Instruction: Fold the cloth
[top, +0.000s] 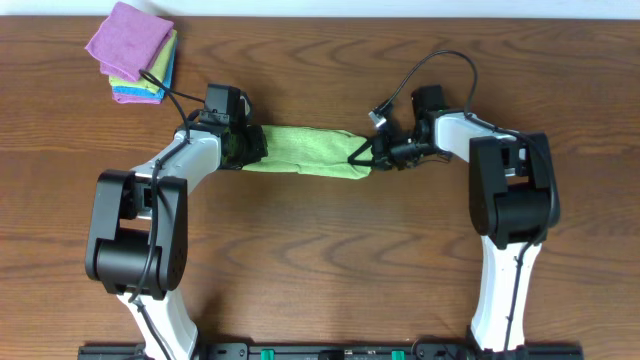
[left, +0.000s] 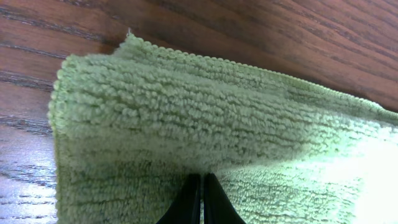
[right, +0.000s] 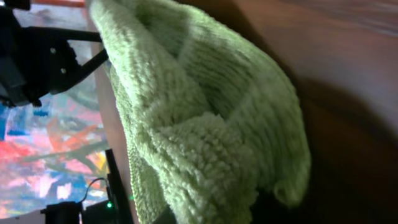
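Left end effector (left: 201, 198) is pinched together on the cloth's (top: 305, 150) left end. Right end effector (top: 368, 156) is pinched together on the cloth's right end. Cloth is stretched between them on the tabletop (top: 320, 250). Fold judged mid-way; matched, level carry needed next.

Blocked ahead of the left gripper (top: 262, 148) and the right gripper (top: 365, 158) by the green cloth (top: 305, 150) stretched between them, hemmed above by cables (top: 440, 58) looping over each wrist — open over bare table (top: 320, 260) behind both, save for the stack of folded cloths (top: 135, 55) well behind the left one.
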